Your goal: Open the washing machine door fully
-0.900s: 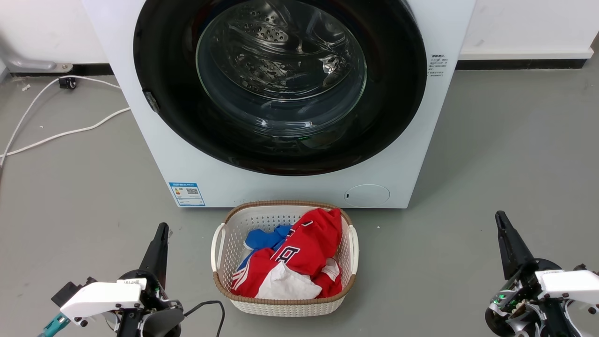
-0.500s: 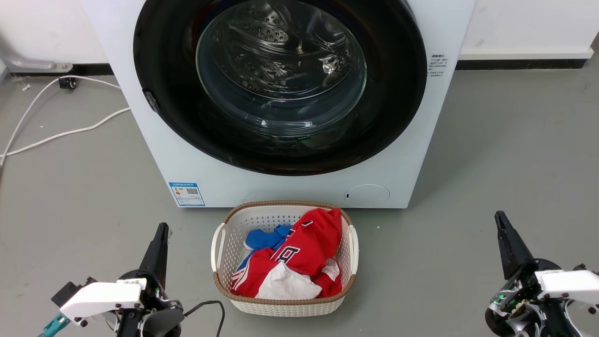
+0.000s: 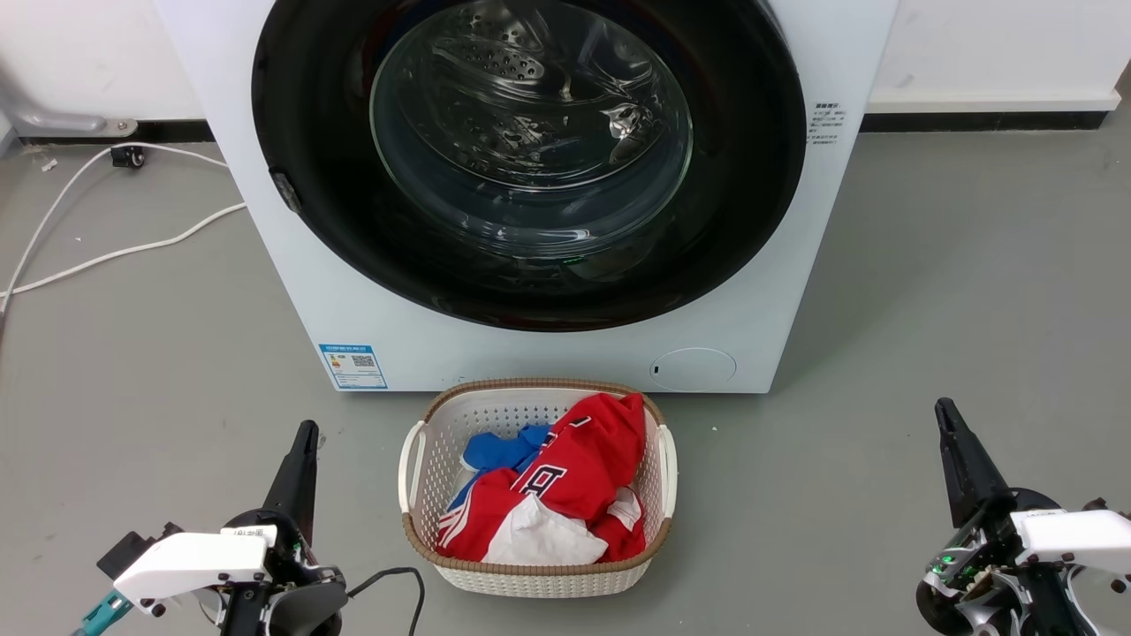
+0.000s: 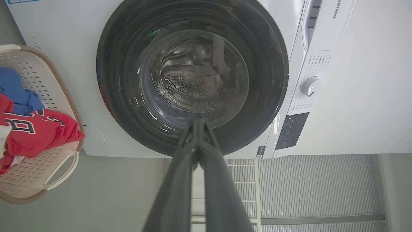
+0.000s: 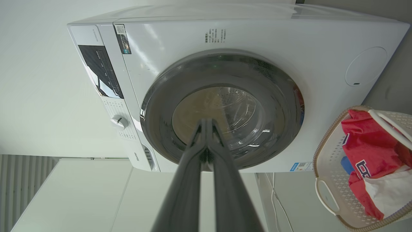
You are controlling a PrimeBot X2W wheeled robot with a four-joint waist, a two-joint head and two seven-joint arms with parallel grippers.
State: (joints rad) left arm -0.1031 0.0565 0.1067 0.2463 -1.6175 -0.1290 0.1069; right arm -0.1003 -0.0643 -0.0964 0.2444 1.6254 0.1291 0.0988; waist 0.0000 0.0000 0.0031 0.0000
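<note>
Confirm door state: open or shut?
Shut. The door lies against the washer front, with no gap showing at its rim in the head or either wrist view.

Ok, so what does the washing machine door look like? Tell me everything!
The washing machine door is a big round ring of shiny black, almost as wide as the white washing machine. In its middle bulges a clear glass bowl, with the holey steel drum showing through. A small grey piece sits on its left edge. It looks shut, flat against the front. Nothing touches it.
</note>
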